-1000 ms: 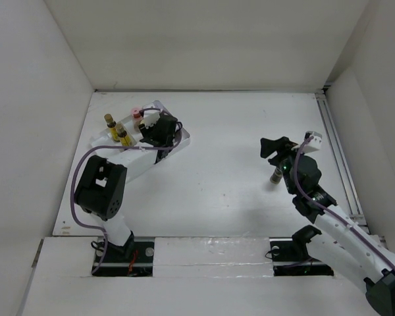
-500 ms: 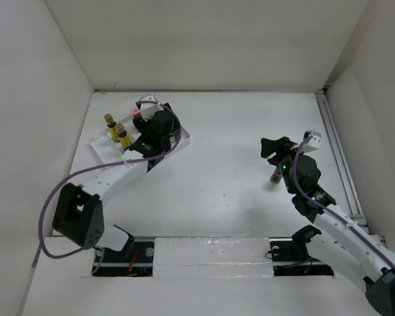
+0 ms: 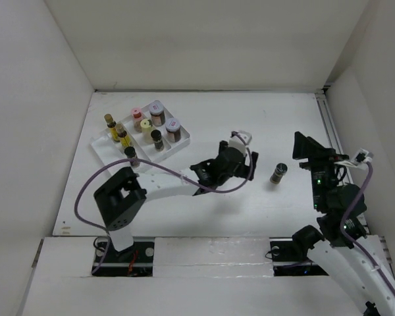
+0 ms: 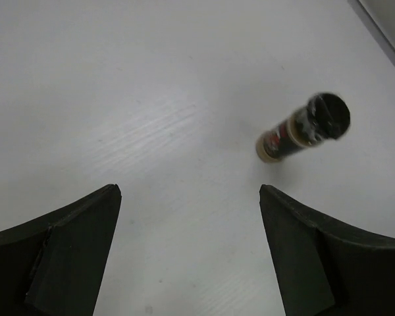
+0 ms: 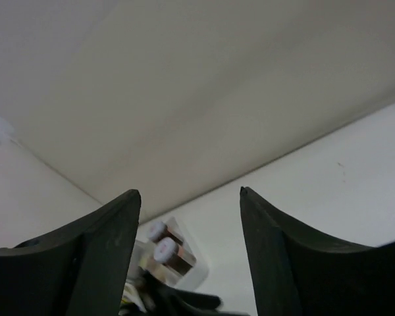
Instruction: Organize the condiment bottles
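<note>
Bottle [image 3: 278, 173], dark, last outside the tray [image 3: 104, 149], stands alone mid-table. Left gripper [image 4: 187, 192] swung here from the tray, jaws spread, empty, likely to fetch it; right gripper [image 5: 187, 192] withdrew, likewise spread, empty.

You had eight small bottles standing upright in the white tray [image 3: 183, 138] at the far left. There were two slim yellow-labelled dark-capped ones [image 3: 109, 122] along its left side, a pink-capped one [image 3: 136, 112], a cream-capped one [image 3: 145, 125], two brown jars with silvery lids [image 3: 157, 109], and two small dark jars [image 3: 157, 137]. One more, a dark-capped bottle [image 4: 303, 128] with a dark label and tan base, stood alone on the bare table [image 3: 217, 118], well apart to the right of the tray.
</note>
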